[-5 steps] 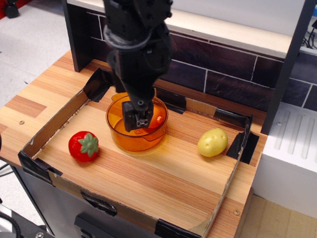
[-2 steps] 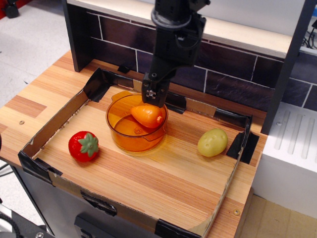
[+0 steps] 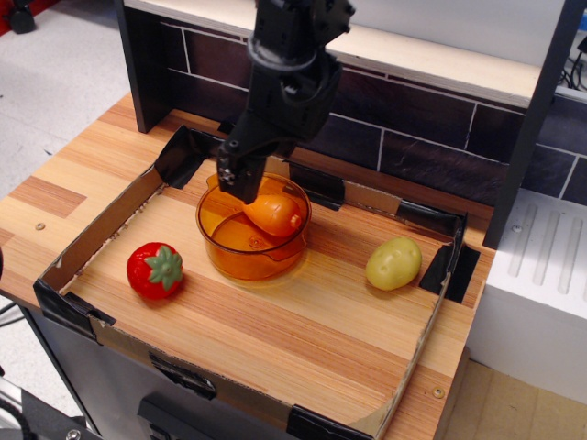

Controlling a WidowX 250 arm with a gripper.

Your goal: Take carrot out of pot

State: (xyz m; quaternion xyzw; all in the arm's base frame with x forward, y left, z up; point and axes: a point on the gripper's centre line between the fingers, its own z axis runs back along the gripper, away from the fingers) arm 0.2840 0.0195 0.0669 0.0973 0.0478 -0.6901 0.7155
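Note:
The carrot (image 3: 272, 213) is a glossy orange stubby toy lying inside the pot (image 3: 240, 259), against its right wall. The pot is round, translucent orange, and stands on the wooden board left of centre. My gripper (image 3: 238, 181) hangs on the black arm over the pot's back left rim, just left of and above the carrot. It holds nothing. Its fingers show as one dark mass, so I cannot tell how far apart they stand.
A red strawberry (image 3: 155, 269) with green leaves lies left of the pot. A yellow potato (image 3: 393, 263) lies to the right. A low cardboard wall (image 3: 96, 231) with black tape rings the board. A dark tiled backsplash (image 3: 431, 137) stands behind.
The gripper rose out of the pot without the carrot, swung right, then moved back left over the pot's back left rim. The carrot now lies uncovered in the pot.

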